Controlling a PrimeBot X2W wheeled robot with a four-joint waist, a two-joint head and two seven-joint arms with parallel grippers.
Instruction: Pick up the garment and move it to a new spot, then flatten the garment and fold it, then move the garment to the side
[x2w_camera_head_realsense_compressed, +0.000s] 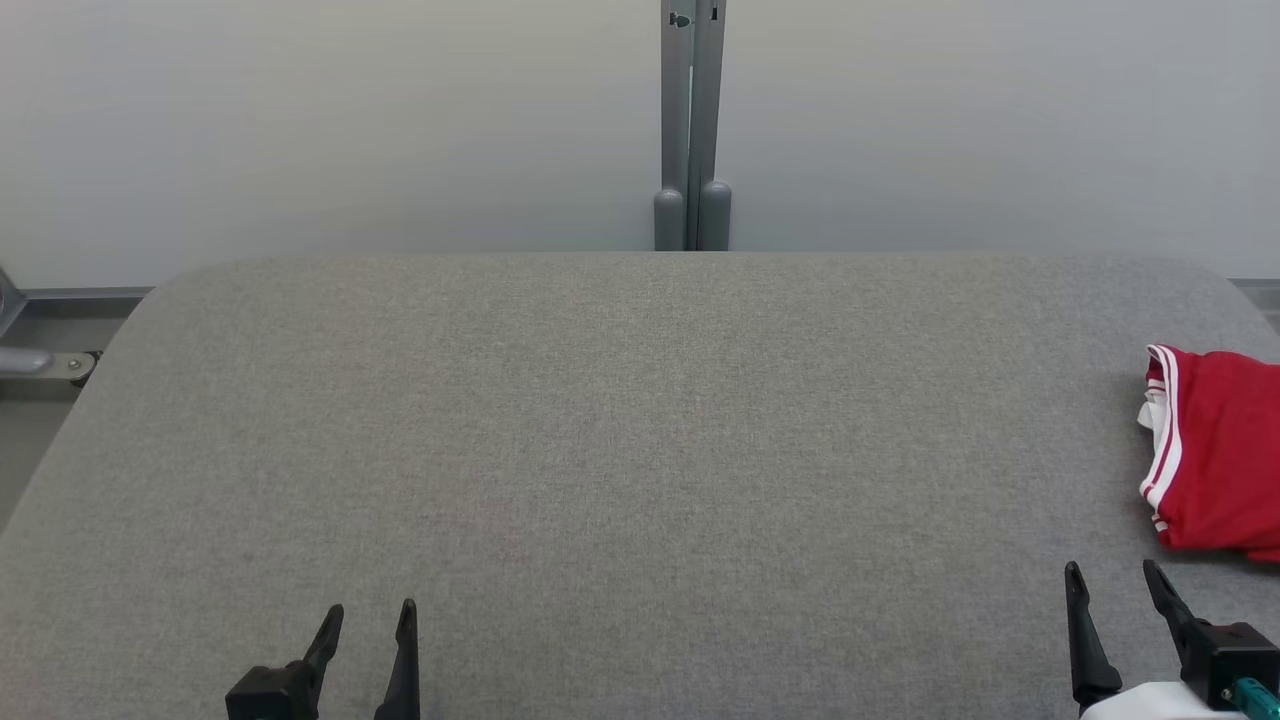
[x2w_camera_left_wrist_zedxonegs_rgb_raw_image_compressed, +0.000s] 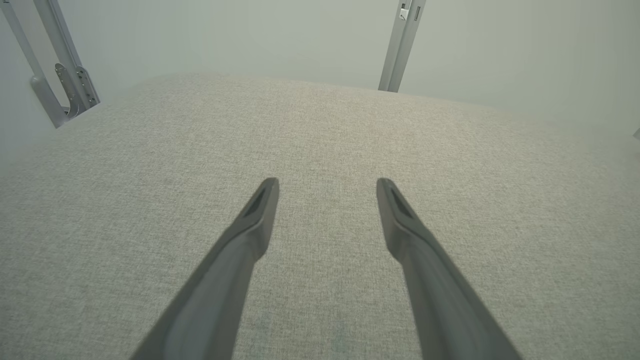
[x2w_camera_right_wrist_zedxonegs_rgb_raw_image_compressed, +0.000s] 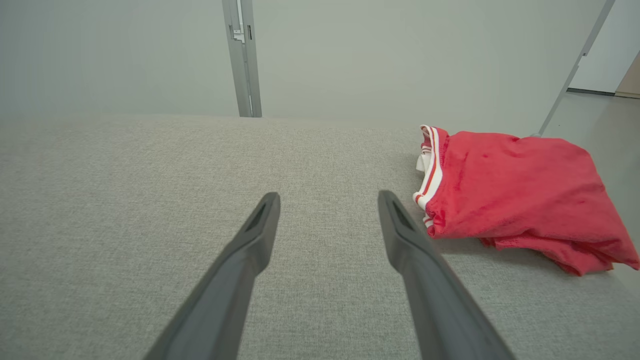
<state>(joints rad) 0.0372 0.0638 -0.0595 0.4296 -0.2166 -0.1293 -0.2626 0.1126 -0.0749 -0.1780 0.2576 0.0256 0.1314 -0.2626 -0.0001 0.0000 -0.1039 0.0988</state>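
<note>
A red garment (x2w_camera_head_realsense_compressed: 1220, 450) with a red-and-white striped band lies bunched in a folded heap at the right edge of the grey fabric table (x2w_camera_head_realsense_compressed: 620, 430). In the right wrist view the garment (x2w_camera_right_wrist_zedxonegs_rgb_raw_image_compressed: 515, 195) sits just right of and beyond my fingers. My right gripper (x2w_camera_head_realsense_compressed: 1112, 575) hovers open near the table's front right, a little short of the garment and apart from it. Low at the front left, my left gripper (x2w_camera_head_realsense_compressed: 370, 612) is open with nothing between its fingers. In their own wrist views, the left gripper (x2w_camera_left_wrist_zedxonegs_rgb_raw_image_compressed: 327, 184) and the right gripper (x2w_camera_right_wrist_zedxonegs_rgb_raw_image_compressed: 329, 197) are both spread over bare fabric.
A grey metal post (x2w_camera_head_realsense_compressed: 692, 130) rises behind the table's far edge against a pale wall. A metal frame bracket (x2w_camera_head_realsense_compressed: 40, 360) sits off the table's left side. The garment partly overhangs the table's right edge, beyond which is floor (x2w_camera_right_wrist_zedxonegs_rgb_raw_image_compressed: 600, 115).
</note>
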